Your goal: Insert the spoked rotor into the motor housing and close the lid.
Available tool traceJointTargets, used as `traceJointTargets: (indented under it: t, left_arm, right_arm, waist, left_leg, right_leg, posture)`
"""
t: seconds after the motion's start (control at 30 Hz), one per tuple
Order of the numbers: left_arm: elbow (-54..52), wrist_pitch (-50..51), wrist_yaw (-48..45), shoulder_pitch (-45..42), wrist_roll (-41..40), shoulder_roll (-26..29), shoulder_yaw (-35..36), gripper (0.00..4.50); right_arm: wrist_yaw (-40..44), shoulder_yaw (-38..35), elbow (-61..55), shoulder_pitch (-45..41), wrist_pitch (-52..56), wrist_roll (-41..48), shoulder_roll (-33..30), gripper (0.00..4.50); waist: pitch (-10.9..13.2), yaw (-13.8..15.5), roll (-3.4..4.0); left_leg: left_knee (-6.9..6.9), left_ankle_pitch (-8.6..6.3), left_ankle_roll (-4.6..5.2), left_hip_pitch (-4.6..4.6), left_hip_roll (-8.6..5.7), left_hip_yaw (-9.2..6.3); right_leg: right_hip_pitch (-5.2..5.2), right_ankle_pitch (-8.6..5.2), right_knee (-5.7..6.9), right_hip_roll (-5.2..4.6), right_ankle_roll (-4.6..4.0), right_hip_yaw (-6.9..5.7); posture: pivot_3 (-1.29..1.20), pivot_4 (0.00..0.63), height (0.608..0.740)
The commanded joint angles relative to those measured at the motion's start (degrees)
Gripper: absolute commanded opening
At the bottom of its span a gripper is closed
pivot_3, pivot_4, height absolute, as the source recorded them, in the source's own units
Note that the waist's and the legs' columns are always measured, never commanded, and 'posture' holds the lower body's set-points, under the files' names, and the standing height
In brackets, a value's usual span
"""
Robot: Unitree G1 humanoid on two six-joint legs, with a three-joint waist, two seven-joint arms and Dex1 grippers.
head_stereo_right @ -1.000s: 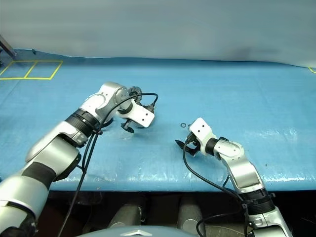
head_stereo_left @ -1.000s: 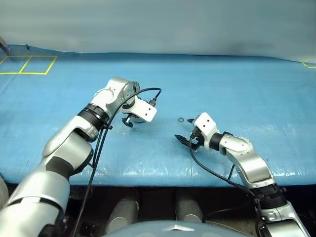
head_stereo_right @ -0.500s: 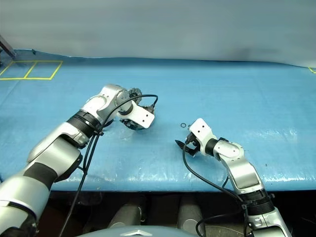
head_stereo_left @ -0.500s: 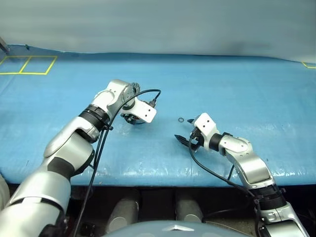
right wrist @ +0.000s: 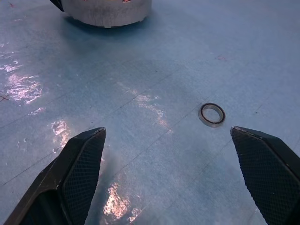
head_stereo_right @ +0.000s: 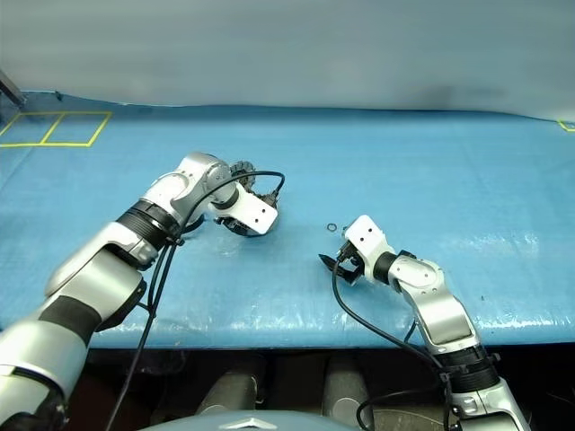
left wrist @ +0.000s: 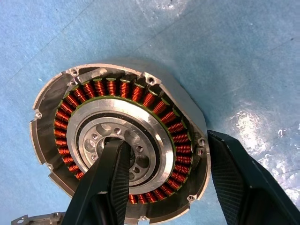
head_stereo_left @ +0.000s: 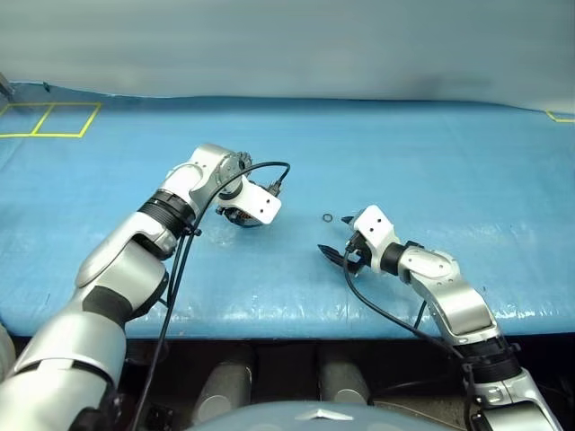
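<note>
The motor housing (left wrist: 112, 86) lies flat on the blue mat with its ring of copper windings facing up around a silver hub with holes. My left gripper (left wrist: 162, 138) points down onto it. One finger stands in the central hub and the other presses the outer rim, so the gripper is shut on the casing's wall. From above, the same gripper (head_stereo_left: 235, 215) covers the housing. The spoked rotor shows in part just behind the left gripper's wrist. A strip of grey metal (left wrist: 35, 219) beside the casing may be the lid's edge. My right gripper (head_stereo_left: 337, 254) hovers open and holds nothing.
A small loose metal ring (head_stereo_left: 329, 217) lies on the mat between the two grippers, just ahead of the right one (right wrist: 212, 114). The casing's silver side (right wrist: 108, 9) lies farther ahead of the right gripper. Yellow taped squares (head_stereo_left: 49, 117) mark the far left of the mat.
My left gripper's fingers have come together from wide open onto the motor housing. The right arm has kept still.
</note>
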Motion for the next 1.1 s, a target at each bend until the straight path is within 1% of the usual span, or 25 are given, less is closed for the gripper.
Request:
traceJointTargets:
  t: [0.03,0.13,0.23,0.37,0.5,0.57,0.7,0.93,1.1]
  left_arm:
    - [-6.9,-3.9,-3.2,0.8,-4.0,1.9,2.6,2.19]
    - [-11.7,-6.8,-4.7,2.6,-5.8,3.9,2.8,2.19]
    - [-13.8,-9.0,-4.8,3.5,-7.4,4.3,3.3,2.19]
    - [-11.1,-20.3,-2.4,1.3,-7.5,4.3,2.0,2.19]
    - [-7.6,-28.8,-2.6,-0.7,-7.7,3.5,1.0,2.19]
    - [-6.3,-31.5,-3.1,-1.2,-7.7,3.4,0.5,2.19]
    - [-5.5,-33.6,-3.8,-1.2,-8.4,3.4,0.7,2.19]
    - [-9.8,-32.9,-7.5,2.1,-11.3,5.3,1.1,2.19]
    - [-12.3,-33.3,-9.5,4.6,-11.7,7.2,0.6,2.19]
  right_arm:
    - [-0.2,-1.7,-2.6,0.6,-0.5,0.4,-0.6,4.5]
    - [-0.4,-2.4,-2.9,1.3,-0.5,0.4,-0.9,4.5]
    - [-1.1,-3.0,-3.2,1.8,-0.6,0.3,-0.8,4.5]
    - [-2.1,-3.4,-3.6,2.5,-1.0,0.3,-0.1,4.5]
    - [-3.2,-3.7,-4.0,3.0,-1.3,0.0,0.2,4.5]
    - [-3.6,-3.8,-4.3,3.3,-1.4,0.1,0.3,4.5]
    - [-4.5,-4.2,-4.9,4.1,-1.4,0.1,0.5,4.5]
    - [-4.9,-4.6,-5.2,4.5,-1.4,0.2,0.3,4.5]
    - [-4.7,-4.2,-4.7,3.7,-1.6,0.1,0.2,4.5]
  waist:
    - [0.0,0.0,0.0]
    - [0.0,0.1,0.0]
    - [0.0,0.3,-0.01]
    - [0.0,0.5,-0.01]
    - [0.0,0.7,-0.01]
    - [0.0,0.8,-0.01]
    - [0.0,0.7,-0.01]
    - [0.0,0.6,0.0]
    - [0.0,0.6,0.0]
  left_leg:
    - [0.0,0.0,0.0,-0.02,0.01,0.0]
    - [0.01,0.0,0.0,-0.07,0.05,-0.01]
    - [0.02,0.0,0.0,-0.1,0.04,-0.01]
    - [0.03,0.01,-0.02,-0.07,0.05,0.0]
    - [0.04,0.02,-0.03,-0.08,0.03,0.01]
    - [0.04,0.02,-0.03,-0.08,0.03,0.03]
    - [0.04,0.02,-0.02,-0.09,0.01,0.03]
    - [0.04,0.02,-0.02,-0.08,0.02,0.05]
    - [0.04,0.02,-0.02,-0.07,0.03,0.05]
  right_leg:
    - [-0.02,0.02,-0.01,0.0,-0.04,0.0]
    - [-0.05,0.04,-0.03,-0.01,-0.07,0.02]
    - [-0.07,0.09,-0.04,-0.02,-0.12,0.03]
    - [-0.06,0.12,-0.03,0.02,-0.13,0.03]
    - [-0.07,0.15,-0.03,0.03,-0.16,0.03]
    - [-0.06,0.15,-0.05,0.03,-0.15,0.04]
    - [-0.07,0.15,-0.06,0.04,-0.15,0.05]
    - [-0.06,0.16,-0.05,0.08,-0.14,0.06]
    - [-0.07,0.17,-0.05,0.13,-0.16,0.08]
  posture:
    - [0.0,0.15,0.74]
    - [0.0,0.15,0.74]
    - [0.0,0.15,0.74]
    - [0.0,0.15,0.74]
    - [0.0,0.15,0.74]
    - [0.0,0.15,0.74]
    - [0.0,0.15,0.74]
    - [0.0,0.15,0.74]
    - [0.0,0.15,0.74]
